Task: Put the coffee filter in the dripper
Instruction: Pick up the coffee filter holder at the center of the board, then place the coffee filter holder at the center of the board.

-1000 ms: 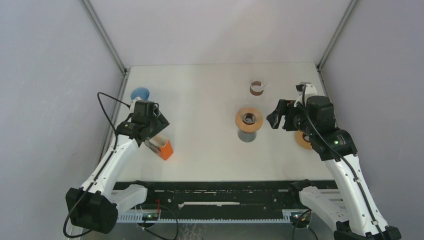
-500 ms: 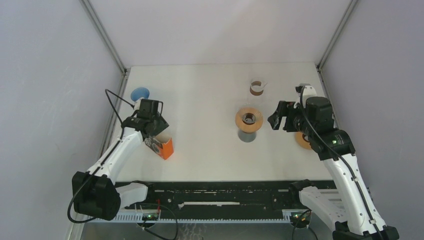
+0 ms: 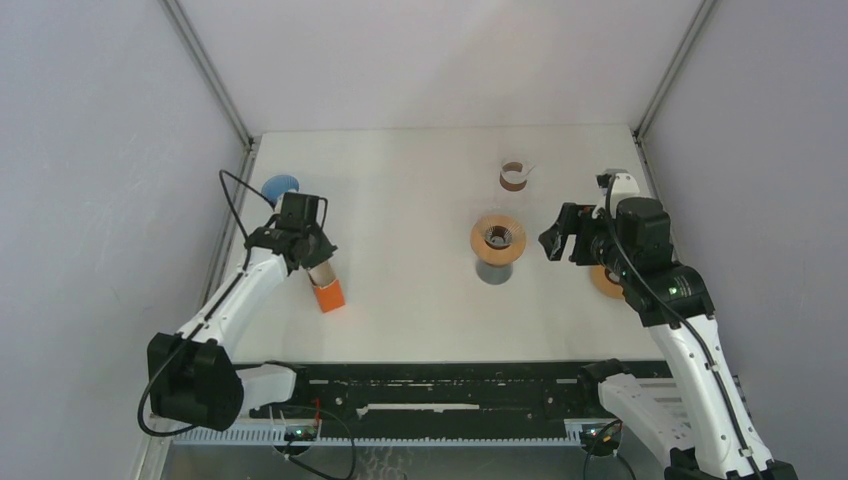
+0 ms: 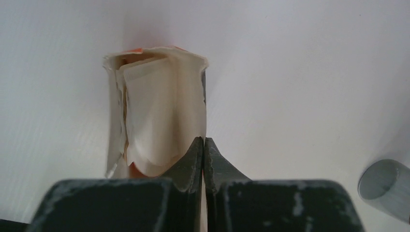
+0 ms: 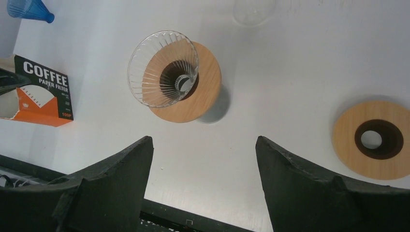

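Observation:
An orange coffee filter box [image 3: 329,297] stands at the table's left, its mouth toward my left gripper [image 3: 316,264]. In the left wrist view the box [image 4: 112,101] is open, with pale coffee filters [image 4: 159,111] inside. My left gripper [image 4: 203,140] is shut on a thin pale edge at the right side of that mouth. I cannot tell if the box wall is pinched too. The glass dripper [image 3: 498,237] [image 5: 163,67] sits on a wooden ring atop a grey stand at centre right. My right gripper [image 3: 557,240] [image 5: 204,140] hangs open just right of it, holding nothing.
A blue cone [image 3: 280,186] [image 5: 30,8] stands behind the left arm. A brown-banded glass [image 3: 514,176] is at the back, and a second wooden ring [image 3: 603,281] [image 5: 372,140] lies under the right arm. A black rail [image 3: 440,385] runs along the near edge.
My left gripper has gone from open to shut at the box's mouth, and the box has turned and shifted slightly beneath it. The right arm has barely moved.

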You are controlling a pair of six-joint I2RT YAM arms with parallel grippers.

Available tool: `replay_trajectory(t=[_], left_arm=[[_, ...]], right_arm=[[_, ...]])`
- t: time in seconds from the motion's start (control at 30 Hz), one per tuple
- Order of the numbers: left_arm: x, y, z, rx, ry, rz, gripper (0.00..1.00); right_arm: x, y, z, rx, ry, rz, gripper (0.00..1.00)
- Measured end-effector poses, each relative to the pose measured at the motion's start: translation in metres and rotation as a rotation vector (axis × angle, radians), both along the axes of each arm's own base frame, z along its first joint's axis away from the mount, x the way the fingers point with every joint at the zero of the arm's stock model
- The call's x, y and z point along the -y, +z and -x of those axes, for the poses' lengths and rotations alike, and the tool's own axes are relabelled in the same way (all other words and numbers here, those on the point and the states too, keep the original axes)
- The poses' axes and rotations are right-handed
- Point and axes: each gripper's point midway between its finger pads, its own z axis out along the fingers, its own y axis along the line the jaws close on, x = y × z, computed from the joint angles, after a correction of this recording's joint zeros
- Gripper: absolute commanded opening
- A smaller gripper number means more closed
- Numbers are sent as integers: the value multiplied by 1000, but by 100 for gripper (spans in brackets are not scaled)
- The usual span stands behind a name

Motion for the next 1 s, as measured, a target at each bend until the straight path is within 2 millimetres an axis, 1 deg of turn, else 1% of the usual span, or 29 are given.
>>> replay_trajectory(t=[0.07, 0.13, 0.27, 0.37, 0.43, 0.5, 0.57, 0.63, 0.73, 0.87, 1.0], left_arm=[[3, 4, -6, -6, -33, -4, 0], [9, 11, -16, -2, -71, -3, 0], [27, 31, -47, 23, -161, 8, 0], [44, 46, -69, 37, -236, -4, 0], [60, 54, -84, 43, -297, -15, 0], [75, 58, -96, 39, -355, -31, 0], [89, 57, -104, 25, -417, -59, 0], [102, 53, -107, -4, -482, -97, 0], [110, 42, -105, -55, -569, -172, 0], [107, 30, -97, -114, -660, -264, 0], [105, 26, -93, -136, -730, -332, 1]], right_arm=[[2, -1, 1, 3, -9, 3, 86], [5, -3, 1, 3, -19, 7, 86], [9, -7, 2, 4, -39, 14, 86], [13, -9, 2, 9, -56, 20, 86], [15, -9, 1, 15, -66, 21, 86], [17, -10, 0, 18, -74, 23, 86], [19, -12, 0, 16, -83, 27, 86], [20, -13, -1, 16, -91, 30, 86], [21, -16, -2, 16, -97, 32, 86], [23, -19, -4, 18, -105, 33, 86], [23, -23, -5, 16, -107, 34, 86]])
